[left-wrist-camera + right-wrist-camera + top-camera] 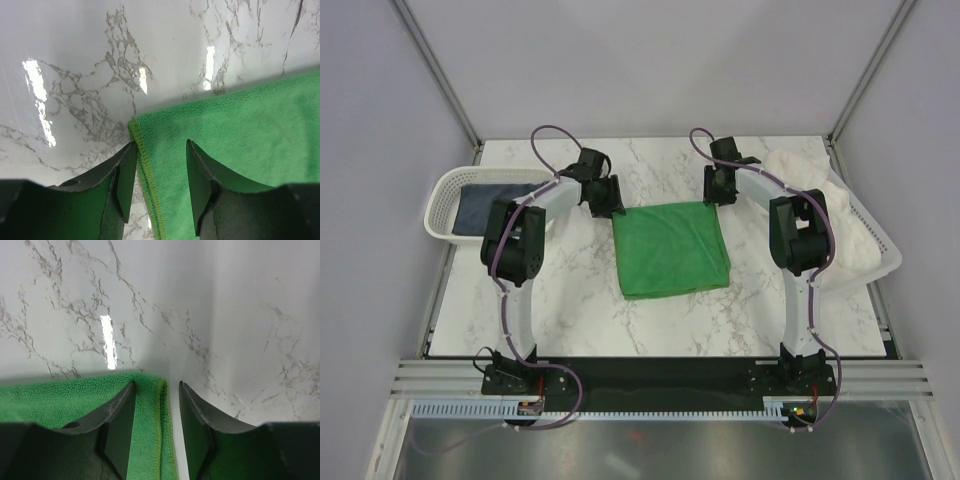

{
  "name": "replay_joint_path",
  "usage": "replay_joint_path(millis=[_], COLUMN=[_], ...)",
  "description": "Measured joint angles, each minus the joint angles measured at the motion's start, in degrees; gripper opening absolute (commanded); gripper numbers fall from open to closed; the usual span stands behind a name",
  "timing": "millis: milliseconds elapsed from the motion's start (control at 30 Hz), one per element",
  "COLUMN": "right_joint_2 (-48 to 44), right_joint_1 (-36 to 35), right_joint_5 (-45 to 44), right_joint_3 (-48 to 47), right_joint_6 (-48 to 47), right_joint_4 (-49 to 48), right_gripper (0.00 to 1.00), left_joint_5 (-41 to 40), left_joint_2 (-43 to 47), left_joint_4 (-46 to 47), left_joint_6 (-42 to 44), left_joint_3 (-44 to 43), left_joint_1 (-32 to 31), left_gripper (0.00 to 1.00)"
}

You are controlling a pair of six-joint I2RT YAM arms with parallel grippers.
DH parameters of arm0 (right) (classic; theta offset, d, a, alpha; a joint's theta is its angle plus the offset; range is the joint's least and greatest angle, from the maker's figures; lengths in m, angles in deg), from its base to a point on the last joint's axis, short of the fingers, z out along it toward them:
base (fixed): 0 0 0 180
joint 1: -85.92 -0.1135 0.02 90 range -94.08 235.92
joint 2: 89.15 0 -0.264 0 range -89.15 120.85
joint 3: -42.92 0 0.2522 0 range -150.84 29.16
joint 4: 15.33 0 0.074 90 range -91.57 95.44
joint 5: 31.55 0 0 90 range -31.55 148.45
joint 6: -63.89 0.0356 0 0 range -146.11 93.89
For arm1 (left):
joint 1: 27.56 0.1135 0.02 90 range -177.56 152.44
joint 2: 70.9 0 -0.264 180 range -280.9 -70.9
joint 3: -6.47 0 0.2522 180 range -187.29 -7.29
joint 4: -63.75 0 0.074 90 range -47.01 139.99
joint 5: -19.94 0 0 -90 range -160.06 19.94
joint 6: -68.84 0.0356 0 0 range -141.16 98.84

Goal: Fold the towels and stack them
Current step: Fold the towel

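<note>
At the far left corner of the green towel [672,248], which lies folded flat in the middle of the bench [570,300], the left end effector [160,146] stands spread, its fingers astride the hemmed edge without pinching it. The right end effector [156,386] is spread the same way astride the far right corner. Both arms reach forward, elbows raised, wrists tipped down. The navy towel [485,205] lies in the left basket [438,212], the white towel [810,178] in the right basket [882,255].
</note>
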Motion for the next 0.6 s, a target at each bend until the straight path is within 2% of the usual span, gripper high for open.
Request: replay_joint_path(millis=[333,600], right_joint_2=[0.2,0.3], right_joint_1=[0.1,0.1], right_joint_5=[2.0,2.4], right_joint_3=[-0.1,-0.1], right_joint_6=[0.0,0.0], right_joint_4=[-0.7,-0.9], right_gripper=[0.42,0.4], left_joint_5=[-1.7,-2.8], left_joint_2=[-1.2,-1.0], left_joint_4=[-0.9,-1.0], left_joint_6=[0.3,0.3], left_joint_3=[-1.9,-1.9], left_joint_1=[0.2,0.3], left_gripper=[0.55,0.53])
